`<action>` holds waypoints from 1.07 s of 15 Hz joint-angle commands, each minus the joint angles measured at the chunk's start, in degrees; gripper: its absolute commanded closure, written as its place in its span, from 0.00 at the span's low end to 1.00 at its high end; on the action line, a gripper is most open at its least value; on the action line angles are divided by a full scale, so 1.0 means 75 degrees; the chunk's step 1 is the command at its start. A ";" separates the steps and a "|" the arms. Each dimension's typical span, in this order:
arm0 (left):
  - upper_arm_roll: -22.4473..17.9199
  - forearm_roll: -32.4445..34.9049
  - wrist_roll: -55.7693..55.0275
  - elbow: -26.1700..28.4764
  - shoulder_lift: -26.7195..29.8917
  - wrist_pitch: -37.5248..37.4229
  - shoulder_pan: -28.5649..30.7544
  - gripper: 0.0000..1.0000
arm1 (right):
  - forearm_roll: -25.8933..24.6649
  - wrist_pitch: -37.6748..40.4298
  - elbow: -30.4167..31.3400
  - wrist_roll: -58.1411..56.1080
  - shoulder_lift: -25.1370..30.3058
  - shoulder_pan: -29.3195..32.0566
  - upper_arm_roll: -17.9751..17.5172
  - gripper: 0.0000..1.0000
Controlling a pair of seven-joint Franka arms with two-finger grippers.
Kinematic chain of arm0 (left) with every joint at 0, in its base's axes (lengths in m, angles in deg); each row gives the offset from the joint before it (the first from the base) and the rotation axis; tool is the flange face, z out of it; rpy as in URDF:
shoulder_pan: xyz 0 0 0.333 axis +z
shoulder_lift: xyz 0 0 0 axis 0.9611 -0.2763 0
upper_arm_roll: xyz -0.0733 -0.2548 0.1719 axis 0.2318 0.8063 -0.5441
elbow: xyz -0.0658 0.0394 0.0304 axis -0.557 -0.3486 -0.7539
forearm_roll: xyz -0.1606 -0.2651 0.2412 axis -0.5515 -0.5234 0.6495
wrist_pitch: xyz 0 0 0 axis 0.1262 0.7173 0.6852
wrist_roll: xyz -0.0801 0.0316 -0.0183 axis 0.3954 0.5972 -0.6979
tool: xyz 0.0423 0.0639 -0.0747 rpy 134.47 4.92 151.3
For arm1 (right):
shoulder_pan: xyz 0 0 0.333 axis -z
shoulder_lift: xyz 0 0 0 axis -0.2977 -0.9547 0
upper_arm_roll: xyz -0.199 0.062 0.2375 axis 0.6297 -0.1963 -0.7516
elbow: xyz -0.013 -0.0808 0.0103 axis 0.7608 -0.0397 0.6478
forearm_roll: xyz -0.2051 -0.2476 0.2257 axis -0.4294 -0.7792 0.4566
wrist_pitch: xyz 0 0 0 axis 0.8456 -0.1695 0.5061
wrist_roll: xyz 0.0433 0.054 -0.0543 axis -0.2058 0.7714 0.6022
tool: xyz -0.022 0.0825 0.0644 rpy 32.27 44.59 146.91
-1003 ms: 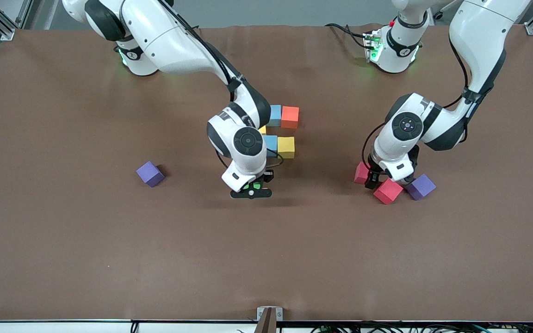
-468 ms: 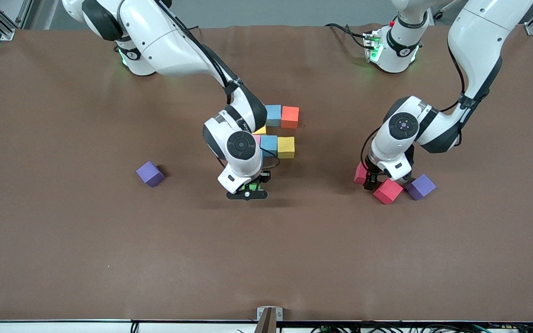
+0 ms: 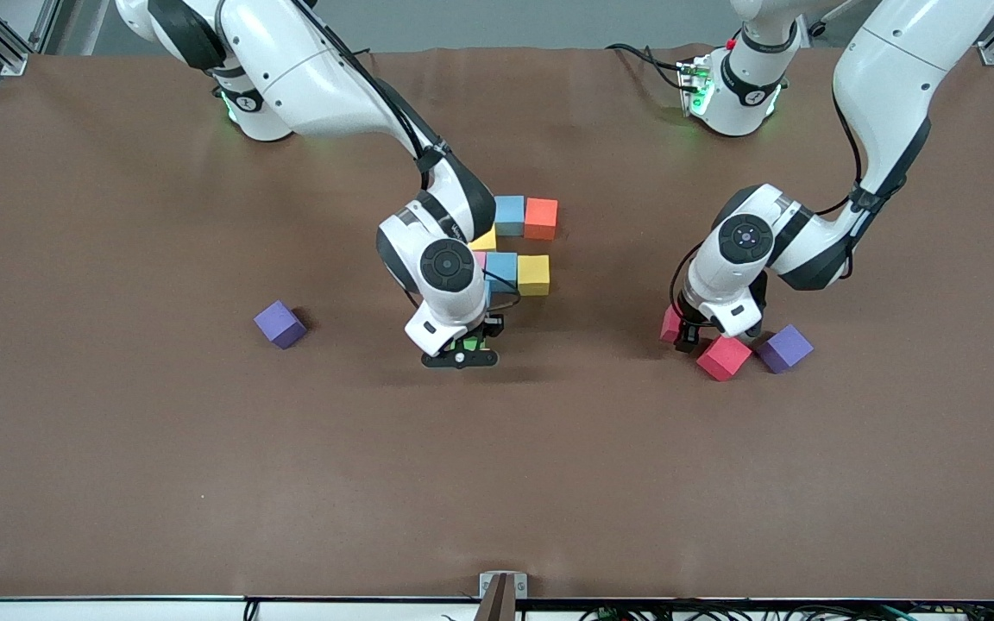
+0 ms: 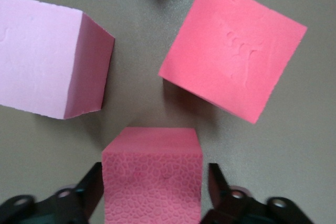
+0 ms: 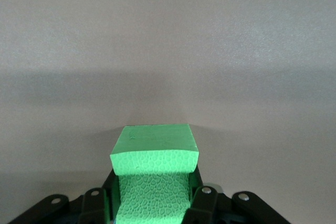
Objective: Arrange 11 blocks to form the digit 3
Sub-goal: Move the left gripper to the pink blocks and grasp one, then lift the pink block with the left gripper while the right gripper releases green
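Now: a purple cube (image 3: 279, 324) sits alone. The right gripper (image 3: 461, 355), clamped on the green block (image 5: 155, 153), has sunk over bare table beside the partial digit (image 3: 534, 274); we judge placement near. The left gripper (image 3: 688, 339) has narrowed around a red block (image 4: 152, 174) without pinching yet; neighbouring cubes crowd it.

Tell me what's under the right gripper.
The right gripper holds a green block; only bare table shows around it. Whatever lies directly beneath the block is covered.
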 commanded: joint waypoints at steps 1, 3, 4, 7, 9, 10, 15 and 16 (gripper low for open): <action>0.0081 0.0197 -0.0106 0.0008 0.0004 0.0102 0.0087 0.71 | 0.0210 -0.0076 0.0562 0.0008 0.0095 -0.0082 -0.0108 1.00; 0.0093 0.0197 -0.0165 -0.0062 0.0027 0.0102 0.0076 0.72 | 0.0210 -0.0077 0.0574 0.0032 0.0095 -0.0105 -0.0108 1.00; 0.0105 0.0197 -0.0165 -0.0121 0.0039 0.0090 0.0064 0.72 | 0.0210 -0.0077 0.0574 0.0078 0.0095 -0.0140 -0.0108 1.00; 0.0116 0.0197 -0.0107 -0.0180 0.0109 0.0032 0.0029 0.73 | 0.0210 -0.0077 0.0562 0.0172 0.0095 -0.0234 -0.0108 1.00; 0.0233 0.0150 -0.0129 -0.0238 0.0133 0.0020 0.0087 0.73 | 0.0210 -0.0088 0.0562 0.0184 0.0095 -0.0269 -0.0108 1.00; 0.0268 0.0069 -0.0153 -0.0320 0.0168 -0.0004 0.0076 0.74 | 0.0210 -0.0100 0.0551 0.0242 0.0095 -0.0293 -0.0108 1.00; 0.0445 -0.0014 -0.0095 -0.1093 0.0016 -0.1093 -0.0018 0.76 | 0.0210 -0.0100 0.0539 0.0243 0.0095 -0.0305 -0.0108 1.00; 0.0456 -0.0119 -0.0083 -0.1129 0.0016 -0.1105 -0.0030 0.76 | 0.0210 -0.0100 0.0539 0.0231 0.0095 -0.0305 -0.0108 0.99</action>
